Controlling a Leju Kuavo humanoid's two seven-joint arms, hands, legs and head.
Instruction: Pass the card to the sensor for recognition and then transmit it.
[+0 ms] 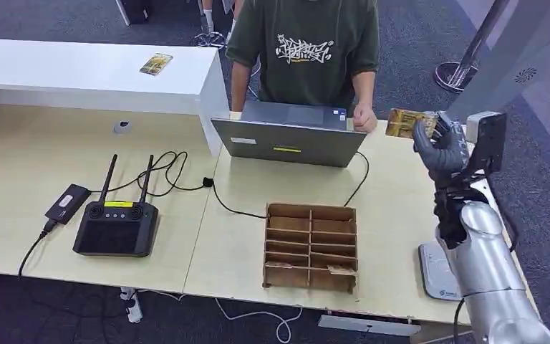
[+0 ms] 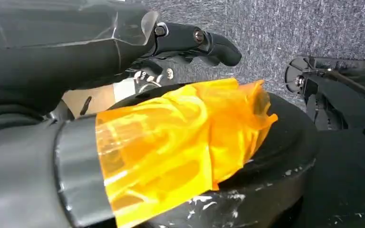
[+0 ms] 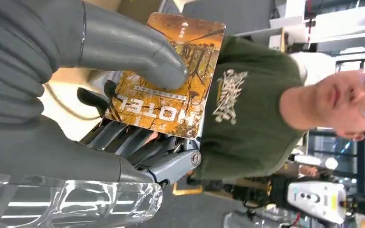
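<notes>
Nearest, at the table's right edge, a white sensor pad lies partly hidden behind the silver right arm. Above it the right hand is raised and holds the card between thumb and fingers, held out toward a person's hand. The orange card reads "MOTEL"; its smaller print is too fine to read. The left hand hangs over grey carpet; it is spread. Mid-table stands a compartmented cardboard organizer. Farther off is a grey laptop, then the person in a green shirt with illegible white lettering, head cut off.
</notes>
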